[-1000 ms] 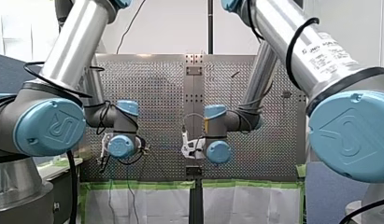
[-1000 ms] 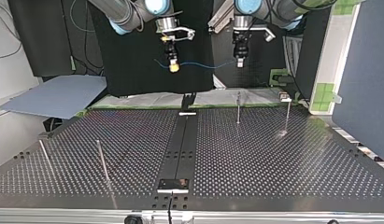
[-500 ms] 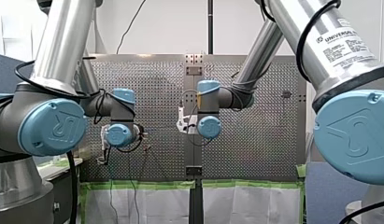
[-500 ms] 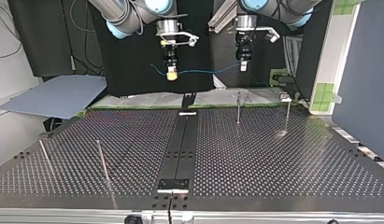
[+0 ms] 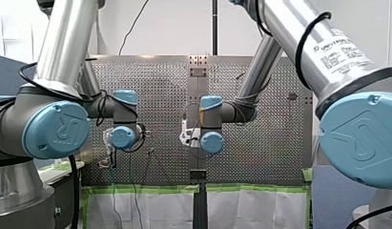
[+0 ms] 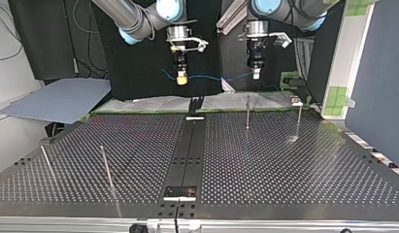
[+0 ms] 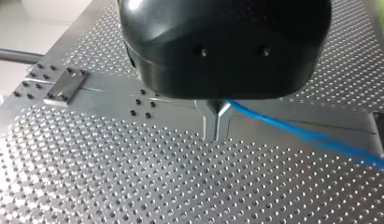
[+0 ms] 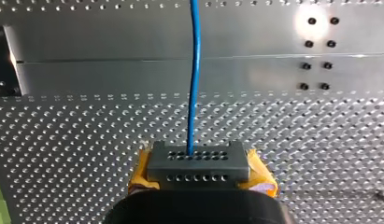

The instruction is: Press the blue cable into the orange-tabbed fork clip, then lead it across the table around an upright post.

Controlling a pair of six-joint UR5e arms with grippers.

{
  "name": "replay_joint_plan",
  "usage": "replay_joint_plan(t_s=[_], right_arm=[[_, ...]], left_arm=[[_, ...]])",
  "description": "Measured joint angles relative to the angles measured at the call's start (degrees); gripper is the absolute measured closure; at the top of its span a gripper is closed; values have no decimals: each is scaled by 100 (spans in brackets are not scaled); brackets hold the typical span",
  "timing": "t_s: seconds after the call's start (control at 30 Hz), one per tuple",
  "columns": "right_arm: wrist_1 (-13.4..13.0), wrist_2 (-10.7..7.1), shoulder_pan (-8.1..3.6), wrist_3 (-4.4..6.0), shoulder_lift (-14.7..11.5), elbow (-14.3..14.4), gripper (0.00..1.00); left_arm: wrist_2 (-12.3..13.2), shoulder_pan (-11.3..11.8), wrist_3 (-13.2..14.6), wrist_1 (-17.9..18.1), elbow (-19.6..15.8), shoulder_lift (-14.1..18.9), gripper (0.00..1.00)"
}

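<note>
My left claw (image 7: 216, 122) has its metal fingers pinched together on the blue cable (image 7: 292, 134), which leaves them sideways and runs off toward my other arm. My right claw (image 8: 197, 164), the one with yellow pads, is likewise clamped on the cable, which runs straight ahead from between its fingertips.

In the top view the cable hangs between the two claws as a nearly level span with a slight sag. Its long axis lies along the table's (image 6: 284, 165) edge nearest my arms. A short tail pokes out past my right claw. Both claws are well above the table, so the whole span is in the air and touches nothing.

What the next move turns on is what lies below and ahead of that span. Two thin upright posts (image 6: 247, 112) stand at the top view's right. The nearer one is almost under my left claw, so I judge my left arm closer to a post than my right. Two more posts (image 6: 106, 167) stand at that view's left, well apart from both claws.

I cannot make out the orange-tabbed fork clip in any view, so the cable is not yet pressed in. The span has to come down crosswise over the clip, wherever it sits.
</note>
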Motion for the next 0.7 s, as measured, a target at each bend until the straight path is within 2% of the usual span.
replay_joint_plan(t_s=[0.2,0.33,0.5,0.7], right_arm=[[-264,-126,-136,-13,316,-79,100],[-297,-241,-285,-15,502,-194,100],[-291,-491,-559,10,755,-308,100],[-299,-803,-874,68,836,-326,100]], left_arm=[[-1,74,-265,299,205,-308,100],[17,107,-218,381,306,-509,100],[21,159,-122,376,347,-761,100],[6,213,-52,378,475,-1052,100]])
